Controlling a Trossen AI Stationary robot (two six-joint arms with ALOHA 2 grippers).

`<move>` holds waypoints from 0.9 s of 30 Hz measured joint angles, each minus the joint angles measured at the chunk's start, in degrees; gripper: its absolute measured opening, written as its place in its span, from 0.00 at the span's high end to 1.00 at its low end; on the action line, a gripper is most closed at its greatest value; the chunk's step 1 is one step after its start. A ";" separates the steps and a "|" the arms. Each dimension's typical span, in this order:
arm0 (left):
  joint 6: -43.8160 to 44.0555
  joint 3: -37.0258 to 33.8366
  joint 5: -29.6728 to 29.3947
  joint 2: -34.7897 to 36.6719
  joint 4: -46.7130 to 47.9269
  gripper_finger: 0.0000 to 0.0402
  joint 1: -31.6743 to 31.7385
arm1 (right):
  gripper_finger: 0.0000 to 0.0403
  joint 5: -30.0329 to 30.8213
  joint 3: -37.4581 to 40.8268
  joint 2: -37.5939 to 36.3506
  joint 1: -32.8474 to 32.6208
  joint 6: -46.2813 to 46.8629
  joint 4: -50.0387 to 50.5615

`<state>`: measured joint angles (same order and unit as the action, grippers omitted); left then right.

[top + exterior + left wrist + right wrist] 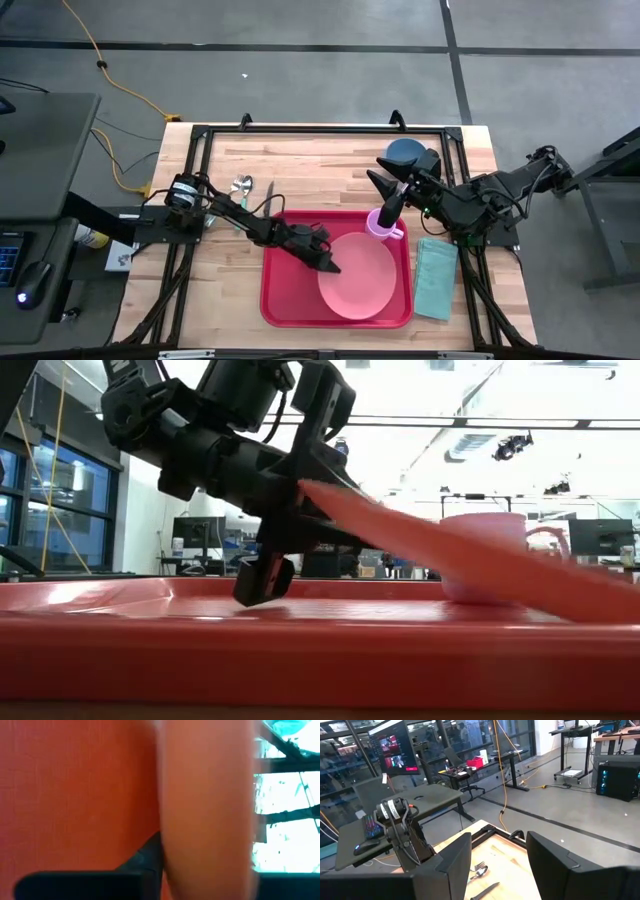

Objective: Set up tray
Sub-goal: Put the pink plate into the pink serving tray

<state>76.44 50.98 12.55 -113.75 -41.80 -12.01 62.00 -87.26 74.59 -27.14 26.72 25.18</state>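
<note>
The large red plastic rectangular tray with its raised rim lies on the pale wooden table, at the near middle. The left gripper sits low over the tray, pinching the left edge of the round pink plastic plate; in the low view that edge is lifted and the plate slopes down away from the claw. Just beyond the plate stands a pink plastic cup in the tray's far right corner. The right gripper hangs high above the table, its two dark fingers spread apart. A folded teal cloth lies right of the tray.
</note>
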 joint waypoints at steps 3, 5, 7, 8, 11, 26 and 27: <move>-0.21 0.00 0.10 0.00 -0.29 0.65 0.00 | 0.58 -0.04 0.00 0.00 0.00 -0.20 0.01; -0.87 0.00 0.17 0.00 -0.71 0.62 0.00 | 0.58 -0.46 0.00 0.00 0.00 -0.20 0.01; -1.22 0.00 0.25 0.00 -1.37 0.60 -0.01 | 0.58 -0.91 0.00 0.00 0.00 -0.20 0.01; -1.23 0.00 0.32 0.00 -1.63 0.59 -0.02 | 0.58 -0.96 0.00 0.02 0.00 -0.20 0.01; -1.70 0.00 0.84 0.02 -1.75 0.58 -0.02 | 0.58 -1.00 0.00 0.02 0.00 -0.20 0.11; -6.41 0.09 2.23 0.31 3.89 0.53 -0.09 | 0.58 -1.39 0.00 0.02 0.00 -0.24 0.31; -6.61 0.09 2.33 0.38 3.92 0.51 -0.04 | 0.58 -1.44 0.00 0.02 0.01 -0.24 0.32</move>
<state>69.82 51.07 14.88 -113.37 -37.88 -12.05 60.55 -87.26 74.61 -27.13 26.48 25.50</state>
